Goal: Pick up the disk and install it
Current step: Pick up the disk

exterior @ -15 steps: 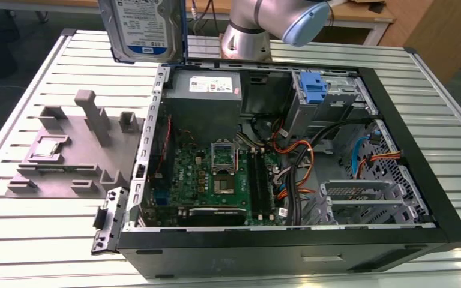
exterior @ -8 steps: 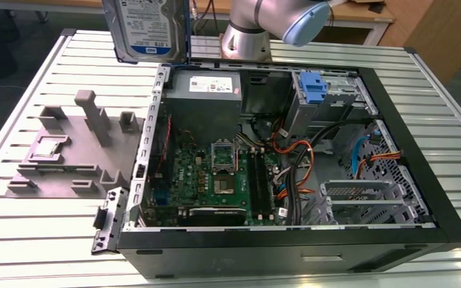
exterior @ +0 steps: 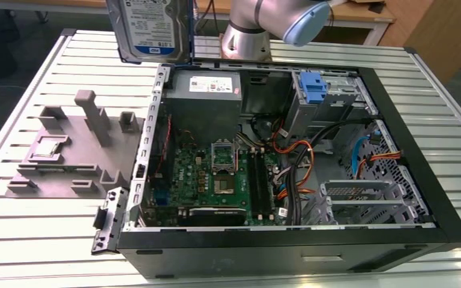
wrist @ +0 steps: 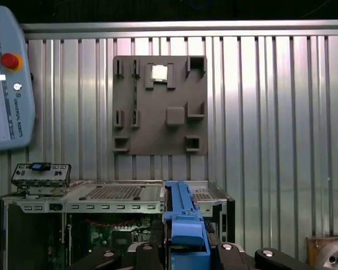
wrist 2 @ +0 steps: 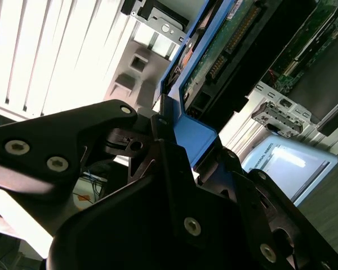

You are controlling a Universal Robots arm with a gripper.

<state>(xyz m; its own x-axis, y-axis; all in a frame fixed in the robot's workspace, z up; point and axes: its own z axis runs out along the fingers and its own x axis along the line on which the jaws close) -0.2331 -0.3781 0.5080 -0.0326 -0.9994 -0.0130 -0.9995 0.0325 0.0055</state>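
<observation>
The disk [exterior: 153, 29] hangs upright above the back of the table, just off the computer case's far corner on the exterior view's left. Its white-and-blue label faces the camera. In the second wrist view my gripper [wrist 2: 170, 122] is shut on the disk [wrist 2: 232, 48]; the black fingers [wrist 2: 96, 135] clamp its blue carrier rail [wrist 2: 197, 135], and the circuit-board side shows. In the first wrist view the blue rail [wrist: 183, 222] stands edge-on above my gripper [wrist: 183, 252].
The open computer case [exterior: 448, 180] lies on the slatted metal table [exterior: 30, 240], holding a grey power supply [exterior: 206, 90] and a drive cage with a blue bracket [exterior: 314, 90]. A grey fixture plate [exterior: 70, 150] sits beside it. A teach pendant [wrist: 8, 79] rests nearby.
</observation>
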